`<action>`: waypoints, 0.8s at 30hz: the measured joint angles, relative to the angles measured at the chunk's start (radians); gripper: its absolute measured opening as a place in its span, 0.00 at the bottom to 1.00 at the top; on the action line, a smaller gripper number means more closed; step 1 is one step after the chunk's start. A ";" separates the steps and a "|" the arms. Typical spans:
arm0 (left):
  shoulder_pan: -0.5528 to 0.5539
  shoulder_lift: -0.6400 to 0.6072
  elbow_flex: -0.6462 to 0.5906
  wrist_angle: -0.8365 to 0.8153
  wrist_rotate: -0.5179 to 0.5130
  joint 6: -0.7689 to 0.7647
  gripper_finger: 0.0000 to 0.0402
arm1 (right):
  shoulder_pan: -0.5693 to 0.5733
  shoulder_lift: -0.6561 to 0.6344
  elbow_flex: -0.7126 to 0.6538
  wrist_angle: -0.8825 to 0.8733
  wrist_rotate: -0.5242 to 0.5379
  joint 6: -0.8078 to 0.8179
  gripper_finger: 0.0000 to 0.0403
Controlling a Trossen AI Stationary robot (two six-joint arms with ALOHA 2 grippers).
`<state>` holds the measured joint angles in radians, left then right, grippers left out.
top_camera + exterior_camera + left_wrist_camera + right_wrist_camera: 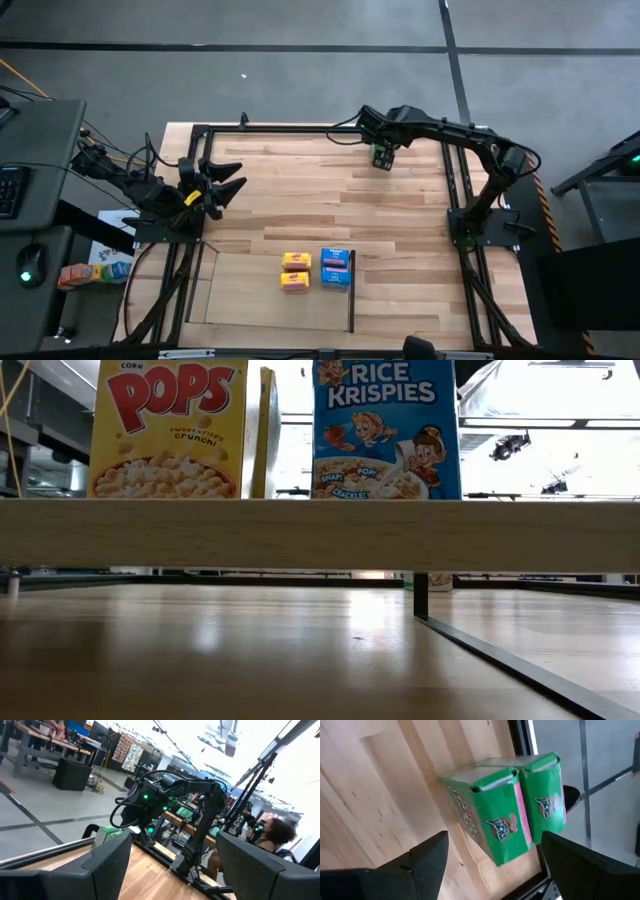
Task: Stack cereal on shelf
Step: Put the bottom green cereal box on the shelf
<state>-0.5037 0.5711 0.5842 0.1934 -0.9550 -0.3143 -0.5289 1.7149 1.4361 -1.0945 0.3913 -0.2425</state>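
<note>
Two green cereal boxes (pixel 505 805) stand side by side on the wood table near its far edge. My right gripper (pixel 492 865) hovers open just above them (pixel 383 157), pointing steeply down, touching nothing. Two yellow cereal boxes (pixel 295 271) and two blue ones (pixel 336 268) stand upright on the far part of the pale shelf (pixel 240 295), next to its black bar (pixel 352 300). In the low view, a Corn Pops box (pixel 168 430) and a Rice Krispies box (pixel 385 430) show. My left gripper (pixel 228 180) waits open at the table's left edge.
A black metal frame (pixel 300 128) runs around the table. The right arm (pixel 175 800) and a green box (pixel 105 836) show in the left wrist view, with a person (pixel 272 832) in the room behind. Bare wood lies between the green boxes and the shelf.
</note>
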 joint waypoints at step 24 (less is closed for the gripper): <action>0.000 0.005 0.000 -0.001 0.000 -0.026 0.70 | 0.008 0.079 -0.027 0.032 0.042 -0.125 0.72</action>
<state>-0.5037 0.5762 0.5842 0.1928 -0.9546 -0.3398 -0.5205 1.7935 1.4094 -1.0630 0.4329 -0.3679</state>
